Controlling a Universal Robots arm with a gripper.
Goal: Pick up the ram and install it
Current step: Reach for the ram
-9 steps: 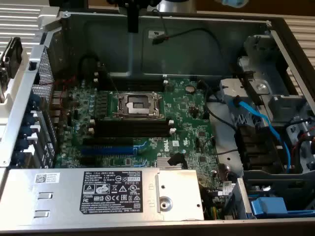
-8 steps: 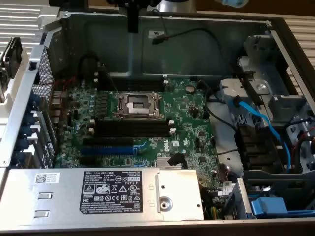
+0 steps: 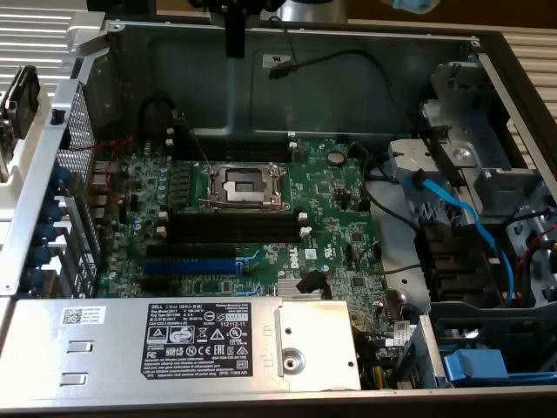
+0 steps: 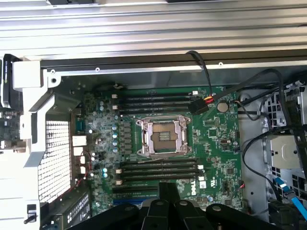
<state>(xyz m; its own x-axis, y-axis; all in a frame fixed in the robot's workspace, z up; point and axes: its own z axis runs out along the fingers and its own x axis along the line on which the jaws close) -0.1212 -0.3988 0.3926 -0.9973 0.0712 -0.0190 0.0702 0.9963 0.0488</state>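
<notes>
- The gripper [image 3: 235, 50] hangs at 12 o'clock in the exterior view, over the far wall of the open computer case [image 3: 287, 96]. Its dark fingers are pressed together into a single narrow bar.
- In the wrist view the gripper [image 4: 168, 188] shows as black knuckles with one slim dark piece rising between them. I cannot tell whether anything is pinched there.
- It touches no part of the motherboard [image 3: 339, 209].
- I cannot tell where the ram is. The black memory slots [image 3: 231, 228] at 6 o'clock from the CPU socket [image 3: 244, 185] all look equally dark.
- A blue expansion slot [image 3: 190, 266] lies at 7 o'clock from the socket.
- "DELL" is printed in white on the motherboard, at 5 o'clock from the socket.
- The power supply [image 3: 174, 344] at 6 o'clock in the exterior view carries a black label headed "DELL". Its small print is unreadable.
- The writing on a white sticker [image 3: 274, 59] on the far wall is too small to read.
</notes>
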